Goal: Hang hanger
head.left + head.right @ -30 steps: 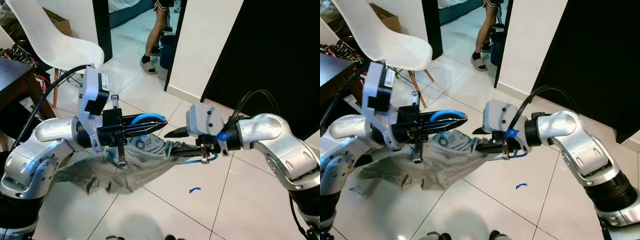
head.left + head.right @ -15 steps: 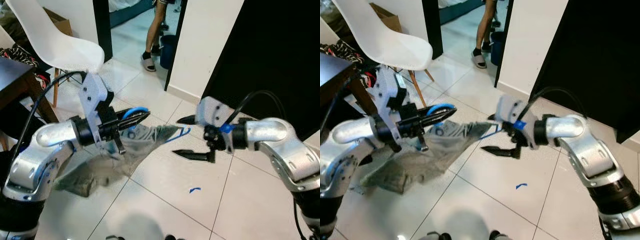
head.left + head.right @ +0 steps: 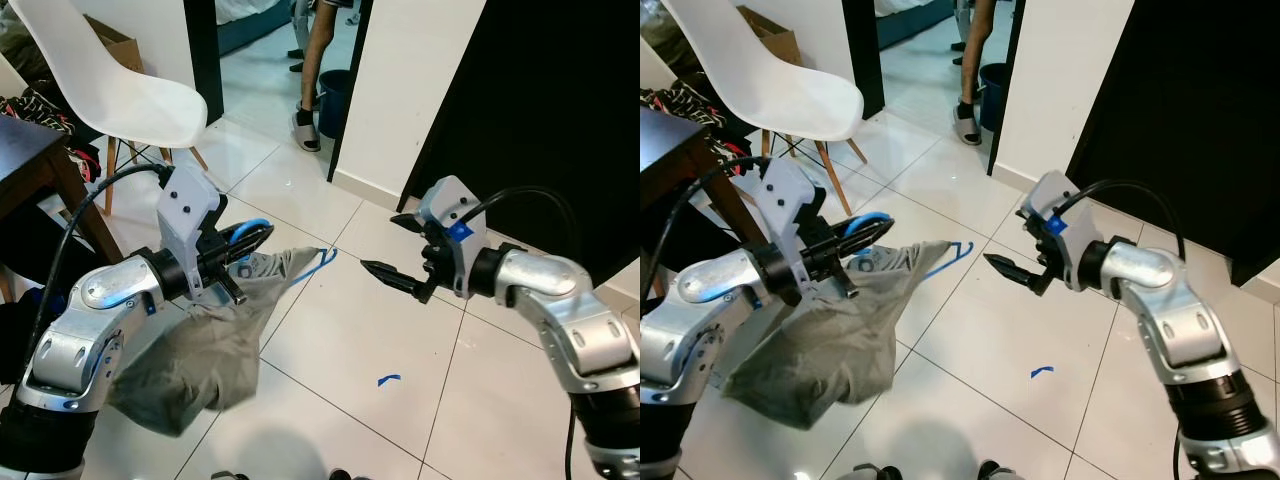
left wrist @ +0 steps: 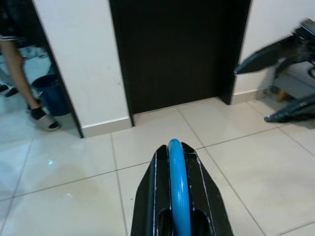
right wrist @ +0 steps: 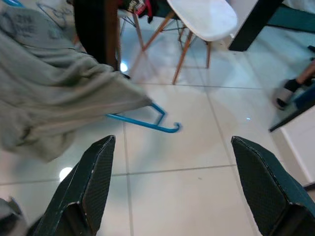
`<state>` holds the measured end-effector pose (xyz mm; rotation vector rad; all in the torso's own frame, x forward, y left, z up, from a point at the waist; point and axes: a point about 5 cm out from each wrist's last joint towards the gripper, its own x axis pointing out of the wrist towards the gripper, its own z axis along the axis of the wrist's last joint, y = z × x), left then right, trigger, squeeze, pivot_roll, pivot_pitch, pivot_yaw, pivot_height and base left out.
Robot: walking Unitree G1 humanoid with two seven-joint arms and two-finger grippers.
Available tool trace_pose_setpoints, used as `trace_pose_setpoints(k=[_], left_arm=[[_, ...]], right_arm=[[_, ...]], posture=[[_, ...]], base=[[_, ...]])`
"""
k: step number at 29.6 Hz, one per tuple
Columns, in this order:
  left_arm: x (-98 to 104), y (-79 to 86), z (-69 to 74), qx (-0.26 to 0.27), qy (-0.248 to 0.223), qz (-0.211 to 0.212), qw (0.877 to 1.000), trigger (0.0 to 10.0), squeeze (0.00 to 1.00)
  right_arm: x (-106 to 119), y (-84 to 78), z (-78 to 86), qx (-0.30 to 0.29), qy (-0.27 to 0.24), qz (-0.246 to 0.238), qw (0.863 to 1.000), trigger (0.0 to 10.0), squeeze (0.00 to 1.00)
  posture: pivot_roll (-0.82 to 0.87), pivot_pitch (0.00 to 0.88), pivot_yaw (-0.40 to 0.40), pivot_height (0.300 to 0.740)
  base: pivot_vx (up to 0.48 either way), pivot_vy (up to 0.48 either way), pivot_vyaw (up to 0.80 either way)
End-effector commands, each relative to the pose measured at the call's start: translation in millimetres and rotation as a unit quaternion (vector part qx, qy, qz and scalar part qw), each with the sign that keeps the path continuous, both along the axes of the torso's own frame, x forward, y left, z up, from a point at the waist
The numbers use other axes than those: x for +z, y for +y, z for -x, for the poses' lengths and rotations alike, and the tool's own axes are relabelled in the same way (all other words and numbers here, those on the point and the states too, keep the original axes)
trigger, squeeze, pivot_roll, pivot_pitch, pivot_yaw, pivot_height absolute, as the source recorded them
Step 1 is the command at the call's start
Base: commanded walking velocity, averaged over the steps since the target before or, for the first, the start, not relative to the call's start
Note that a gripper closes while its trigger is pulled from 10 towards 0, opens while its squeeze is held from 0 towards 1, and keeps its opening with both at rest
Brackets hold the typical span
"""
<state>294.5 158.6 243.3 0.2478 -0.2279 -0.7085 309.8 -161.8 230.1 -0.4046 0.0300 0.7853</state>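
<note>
Clearly, two silver arms reach forward over the glossy white tiled floor [image 3: 330, 350]. The left gripper [image 3: 245, 243] has its two black fingers closed on the curved hook of one thin blue plastic hanger [image 3: 322, 260]. One soft grey T-shirt [image 3: 205, 345] with a dark print near the collar hangs on this hanger and droops in loose folds toward the floor on the near left. One end of the hanger sticks out of the cloth to the right as a small angled tip.

The right gripper [image 3: 395, 250] is held apart from the hanger, on its right, with its two long pointed fingers spread wide and nothing between them.

On the far left stands one white moulded plastic chair [image 3: 110, 75] with thin wooden legs, and beside it the corner of one dark wooden table [image 3: 40, 150]. One small blue mark [image 3: 389, 380] lies on the tiles between the arms. In the far doorway the legs of one person [image 3: 315, 60] are seen, next to one dark blue bin [image 3: 336, 98].

The left wrist view shows the blue hook [image 4: 176, 187] pinched between the two fingers, and a black panel [image 4: 177, 49] behind. The right wrist view shows the straight bottom bar of the hanger coming out from under the grey cloth [image 5: 54, 98].
</note>
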Motion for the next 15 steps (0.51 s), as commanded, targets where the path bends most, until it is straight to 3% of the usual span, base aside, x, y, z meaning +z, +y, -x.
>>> trace_pose_setpoints(k=[1, 7, 10, 15], left_arm=[[-6.9, -1.2, -1.0, 0.007, 0.006, -0.002, 1.0, 10.0, 0.0], [1.5, 5.6, -11.8, 0.05, -0.013, -0.005, 0.999, 10.0, 0.0], [19.6, 10.5, -20.0, 0.092, -0.048, 0.014, 0.995, 10.0, 0.0], [43.9, 11.5, -24.4, 0.116, -0.085, 0.034, 0.989, 10.0, 0.0]], right_arm=[[-3.6, 1.9, -0.2, -0.019, 0.005, -0.016, 1.0, 10.0, 0.0], [-2.4, 9.9, -4.3, -0.038, 0.006, -0.053, 0.998, 10.0, 0.0], [7.7, 15.6, -6.6, -0.036, 0.008, -0.11, 0.993, 10.0, 0.0], [20.1, 25.3, -3.6, -0.006, 0.015, -0.186, 0.982, 10.0, 0.0]], posture=[[0.03, 0.156, -0.08, 0.74], [0.04, 0.177, -0.084, 0.74], [0.06, 0.182, -0.087, 0.74], [0.08, 0.197, -0.082, 0.74]], base=[[0.0, 0.0, 0.0], [0.0, 0.0, 0.0], [0.0, 0.0, 0.0], [0.0, 0.0, 0.0]])
